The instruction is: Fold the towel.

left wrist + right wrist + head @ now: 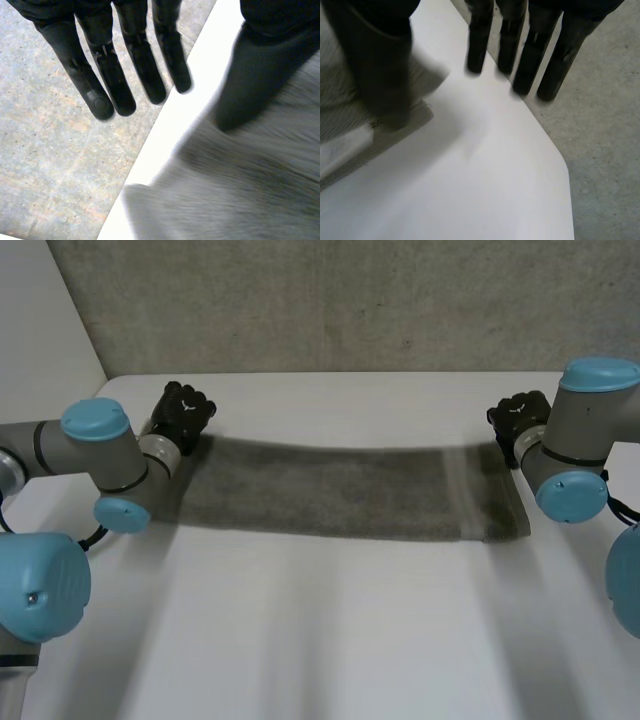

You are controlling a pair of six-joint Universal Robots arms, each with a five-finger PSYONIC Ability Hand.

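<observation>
A long grey towel (340,490) lies flat as a narrow strip across the far half of the white table (330,640). My left hand (183,412) is at the towel's left end, near the far corner. In its wrist view the fingers (145,65) are straight and reach past the table edge, with the thumb (250,75) over the towel (250,190). It is open and holds nothing. My right hand (520,418) is at the towel's right end. Its straight fingers (532,55) point over the table edge and its thumb (380,70) hangs above the towel's corner (340,115). This hand is open too.
The table's far edge (200,85) runs just past both hands, with grey concrete (50,165) beyond it. The rounded far right table corner (560,165) lies beside my right hand. A white panel (40,320) stands at the far left.
</observation>
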